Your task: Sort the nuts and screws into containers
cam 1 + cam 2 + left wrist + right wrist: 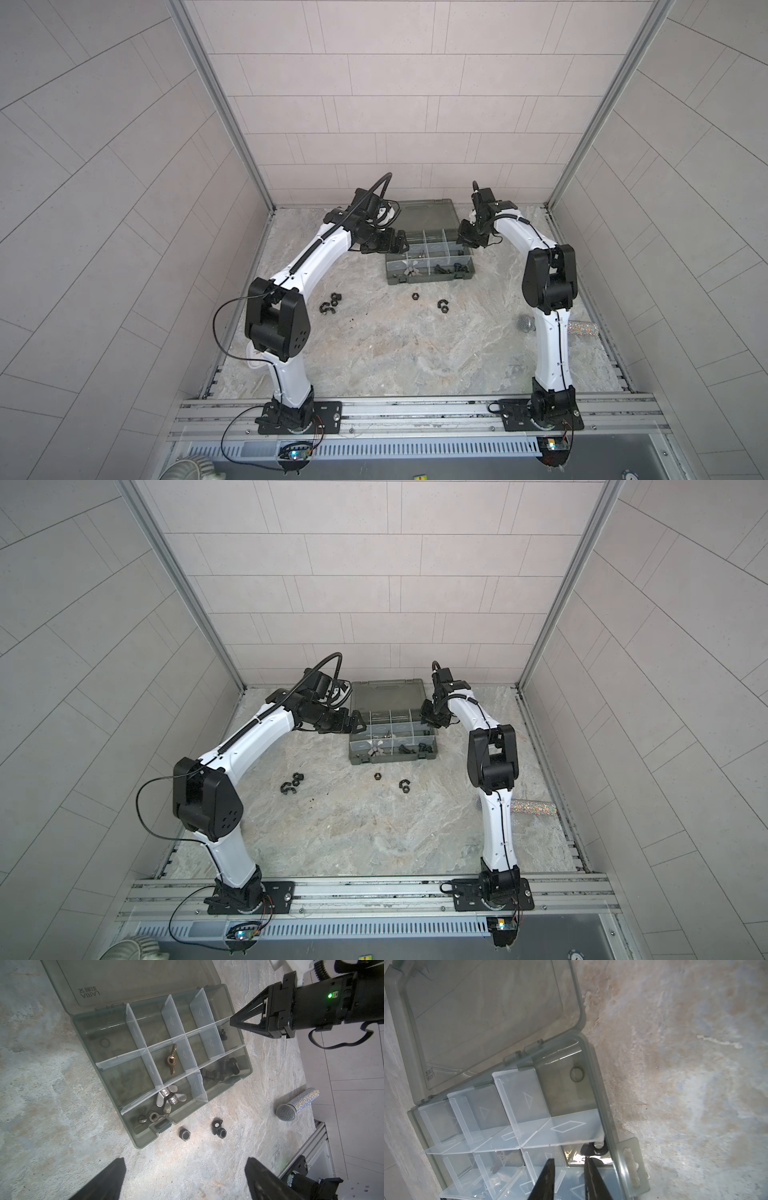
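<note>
My screws (212,1075) are black, wide-headed and stubby. They lie piled in the front right compartment of the organizer case (430,279), which sits open at the centre of both top views. Only the left wrist view resolves the rest: silvery wing nuts (169,1099) and a dull brass-grey wing nut (153,1116) share the neighbouring compartment, and a brass wing nut (172,1061) lies alone in the middle row. Only the top views show the black nuts (330,305) clustered on the surface (374,353), lower left of the case. My left jaws are spread wide and empty. My right jaws are slightly parted and pinch nothing, above a small black piece (593,1148) in an end compartment.
</note>
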Action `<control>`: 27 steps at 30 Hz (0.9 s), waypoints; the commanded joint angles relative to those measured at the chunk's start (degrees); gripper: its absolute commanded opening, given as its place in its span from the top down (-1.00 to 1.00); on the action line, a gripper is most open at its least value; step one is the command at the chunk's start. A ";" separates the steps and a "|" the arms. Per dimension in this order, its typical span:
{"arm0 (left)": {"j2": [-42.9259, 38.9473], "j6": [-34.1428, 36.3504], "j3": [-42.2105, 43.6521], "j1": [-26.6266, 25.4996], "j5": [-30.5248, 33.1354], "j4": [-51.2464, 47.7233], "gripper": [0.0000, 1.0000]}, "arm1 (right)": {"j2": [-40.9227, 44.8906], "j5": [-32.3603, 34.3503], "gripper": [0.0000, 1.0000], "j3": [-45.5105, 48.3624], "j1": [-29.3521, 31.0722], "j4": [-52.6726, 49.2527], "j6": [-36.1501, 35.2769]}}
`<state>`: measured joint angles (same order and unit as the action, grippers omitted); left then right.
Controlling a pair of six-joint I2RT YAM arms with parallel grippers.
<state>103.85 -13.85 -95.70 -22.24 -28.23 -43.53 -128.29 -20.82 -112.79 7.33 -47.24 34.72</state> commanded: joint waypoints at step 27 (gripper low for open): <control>-10.64 0.45 13.83 0.27 2.12 1.87 -0.92 | 21.96 -5.57 0.30 34.56 16.00 -1.56 -4.25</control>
<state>95.88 -13.89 -83.11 -22.24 -27.20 -41.82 -107.39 -25.52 -78.61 23.51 -50.54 29.06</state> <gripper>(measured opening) 0.958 0.350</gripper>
